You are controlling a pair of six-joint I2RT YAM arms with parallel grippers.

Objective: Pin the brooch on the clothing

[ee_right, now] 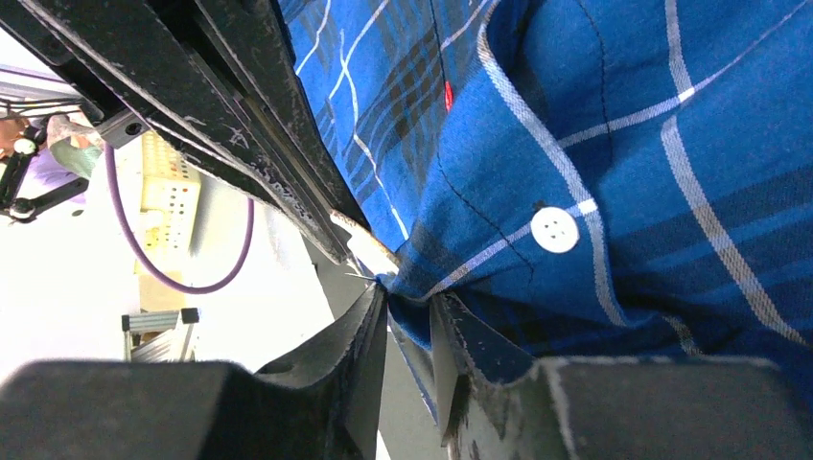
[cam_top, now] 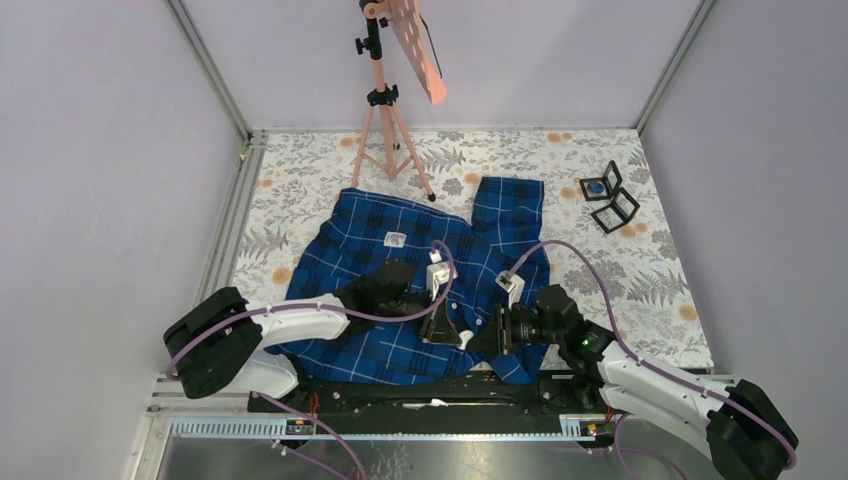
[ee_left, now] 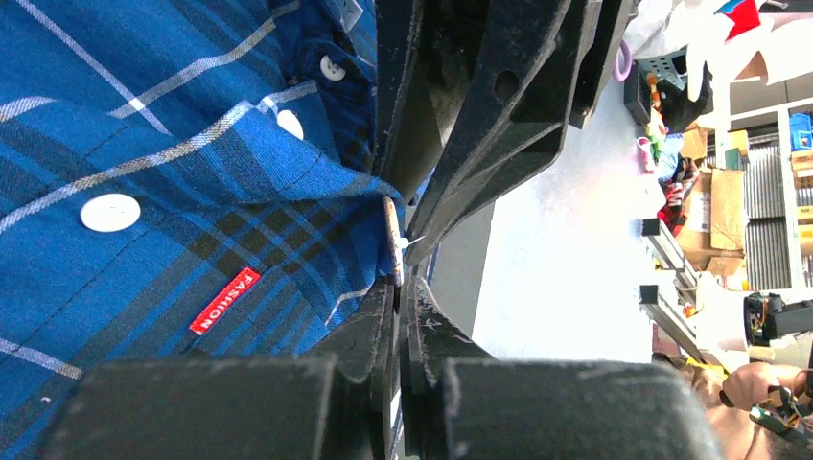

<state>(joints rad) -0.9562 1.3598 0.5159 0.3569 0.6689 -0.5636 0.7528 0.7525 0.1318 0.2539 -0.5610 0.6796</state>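
- Large dark-blue plaid button-up shirt w/ thin white check lines (cam_top: 350, 262) lies spread on the floral-print surface (cam_top: 290, 190). Collar end is toward the far side, white neck label (cam_top: 396, 239) face up.
- Both arms reach in over the shirt's near half. L jaws and R jaws meet tip to tip approx mid-front, close to the near hem.
- L jaws: clamped tight on a small pale tan brooch w/ thin metal pin (ee_left: 392, 240). The brooch sticks out just past the tips.
- R jaws: closed part-way on a raised fold of the shirt's front edge. The cloth sits between the two fingers (ee_right: 364, 345).
- The brooch is right at the pinched fold, touching it or just beside it, between the two sets of tips. Can't tell whether the pin has gone through the cloth.
- The rest of the shirt is flat on the surface; only the pinched bit is lifted.
- White button (ee_right: 554, 230) sits on the fold just beside the R jaws.
- Left wrist view: another round white button (ee_left: 110, 212) and a tiny red "FASHION" tag (ee_left: 223, 300) on the cloth near the L jaws.
- Far side: pink tripod stand (cam_top: 385, 120) beyond the collar. Black square-frame holder w/ a blue item (cam_top: 605, 195) at far right, apart from the shirt.
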